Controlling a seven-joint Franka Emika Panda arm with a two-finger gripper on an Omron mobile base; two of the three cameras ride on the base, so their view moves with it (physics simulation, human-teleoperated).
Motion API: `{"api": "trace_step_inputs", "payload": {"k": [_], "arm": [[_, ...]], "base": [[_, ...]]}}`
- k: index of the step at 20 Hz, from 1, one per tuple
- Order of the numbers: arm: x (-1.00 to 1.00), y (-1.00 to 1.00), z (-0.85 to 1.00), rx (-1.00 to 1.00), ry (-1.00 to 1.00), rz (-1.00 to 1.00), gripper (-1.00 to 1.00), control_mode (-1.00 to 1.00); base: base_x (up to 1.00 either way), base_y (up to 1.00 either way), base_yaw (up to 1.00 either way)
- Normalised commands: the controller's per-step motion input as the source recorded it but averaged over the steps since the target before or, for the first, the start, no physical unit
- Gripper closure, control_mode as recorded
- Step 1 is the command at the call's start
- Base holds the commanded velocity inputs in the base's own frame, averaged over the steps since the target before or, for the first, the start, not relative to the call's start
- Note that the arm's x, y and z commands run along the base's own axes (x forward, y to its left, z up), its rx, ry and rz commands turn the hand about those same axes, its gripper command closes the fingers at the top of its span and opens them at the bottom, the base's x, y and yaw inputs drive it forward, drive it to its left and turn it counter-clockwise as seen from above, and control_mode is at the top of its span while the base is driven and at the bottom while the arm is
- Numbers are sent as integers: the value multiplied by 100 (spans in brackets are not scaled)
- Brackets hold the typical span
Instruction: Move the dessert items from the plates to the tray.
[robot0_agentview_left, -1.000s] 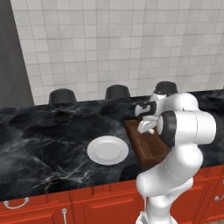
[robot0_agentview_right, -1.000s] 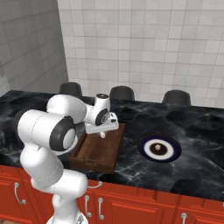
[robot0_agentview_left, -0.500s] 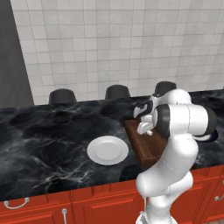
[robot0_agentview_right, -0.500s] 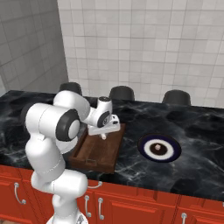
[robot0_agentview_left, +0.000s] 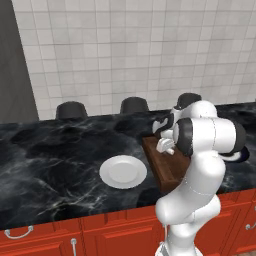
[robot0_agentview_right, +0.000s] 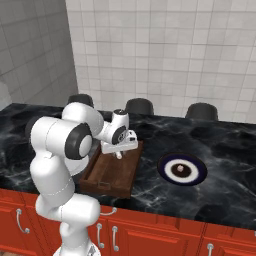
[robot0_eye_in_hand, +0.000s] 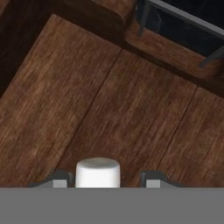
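The black marble counter (robot0_agentview_left: 55, 165) carries everything here, and the wooden tray (robot0_agentview_right: 107, 176) serves as the landmark: it lies lengthwise away from the cabinet fronts, near the counter's front edge, so both plates flank it within the arm's reach. To the tray's left sits the plain white plate (robot0_agentview_left: 123, 171), bare on top, which suggests its dessert has already left it. To the tray's right, a little apart, sits the navy-rimmed plate (robot0_agentview_right: 181, 168); its dark centre holds the tan lump.

The gripper (robot0_agentview_right: 119, 155) hangs low over the tray's far half, pointing straight down, a posture that fits a release rather than a carry. In the hand view the white oblong dessert (robot0_eye_in_hand: 98, 173) lies on the tray's boards, between the finger tips (robot0_eye_in_hand: 60, 180). The tips stand apart, with a visible gap on the right side of the piece and a narrower one on the left, so the jaws look parted and no longer clamping it; the piece appears to rest on the wood by its own weight. Judging by this, the first transfer is finishing, and the navy-rimmed plate is the likely next stop.
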Motion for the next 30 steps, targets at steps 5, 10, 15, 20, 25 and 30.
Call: {"api": "trace_step_inputs", "payload": {"k": [5, 10, 15, 20, 25, 30], "arm": [[0, -3, 5, 0, 0, 0, -100, -100], [0, -15, 46, 0, 0, 0, -100, -100], [0, -20, 60, 0, 0, 0, -100, -100], [0, -29, 38, 0, 0, -10, -100, -100], [0, -47, 9, 0, 0, -21, -100, -100], [0, -54, 0, 0, 0, -25, -100, -100]], "base": [[0, 0, 0], [0, 0, 0], [0, 0, 0], [0, 0, 0], [0, 0, 0], [0, 0, 0]]}}
